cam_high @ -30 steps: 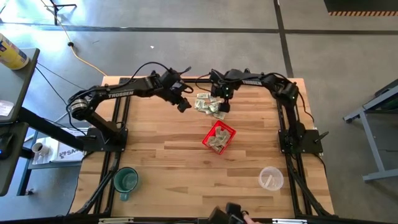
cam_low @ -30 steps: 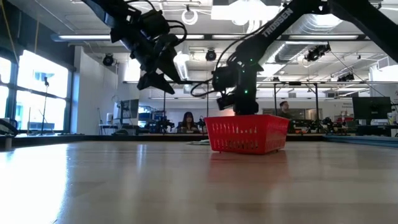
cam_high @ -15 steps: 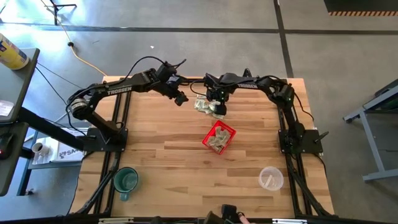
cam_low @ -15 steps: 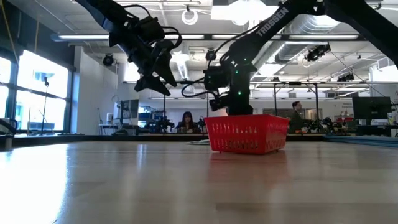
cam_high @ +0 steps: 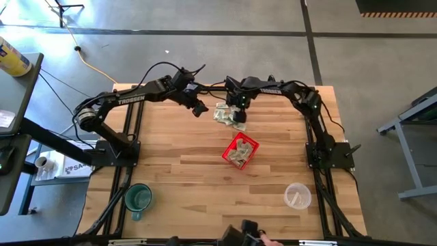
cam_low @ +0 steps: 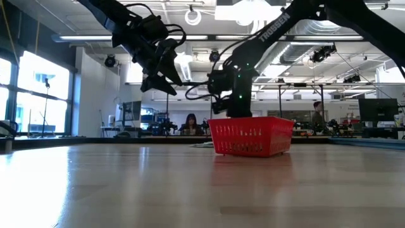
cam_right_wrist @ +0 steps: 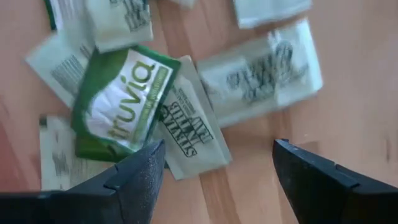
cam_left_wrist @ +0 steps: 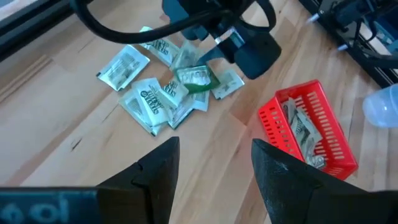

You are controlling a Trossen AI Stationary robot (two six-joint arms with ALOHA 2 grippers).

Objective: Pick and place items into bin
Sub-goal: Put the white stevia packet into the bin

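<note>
**Right gripper poised over a pile of packets, red basket nearby**

Seen from above, a wooden table [cam_high: 177, 178] holds a loose pile of small paper packets [cam_high: 227, 115] at about 12 o'clock from the table's centre. The red basket [cam_high: 240, 151] sits near the centre, just beside the pile at its 5 o'clock, and already contains a few packets.

The right gripper [cam_right_wrist: 214, 177] hangs low over the pile, fingers spread, holding nothing. Its wrist camera shows a green-and-white packet marked "truvia" [cam_right_wrist: 121, 102] overlapping white packets [cam_right_wrist: 264, 71] with grey print. All are flat, thin and slightly creased, and they lie in an overlapping heap.

The left gripper [cam_left_wrist: 211, 165] hovers above the table at the pile's 9 o'clock, fingers also spread and empty.

Likely risks: because the packets are thin and lie flat on the wood, the fingers could close and slide over them without lifting any. Because they overlap, a pinch could drag up several, and one could drop on the way to the basket. The two grippers are near each other, so they could collide if both reach for the pile.
</note>
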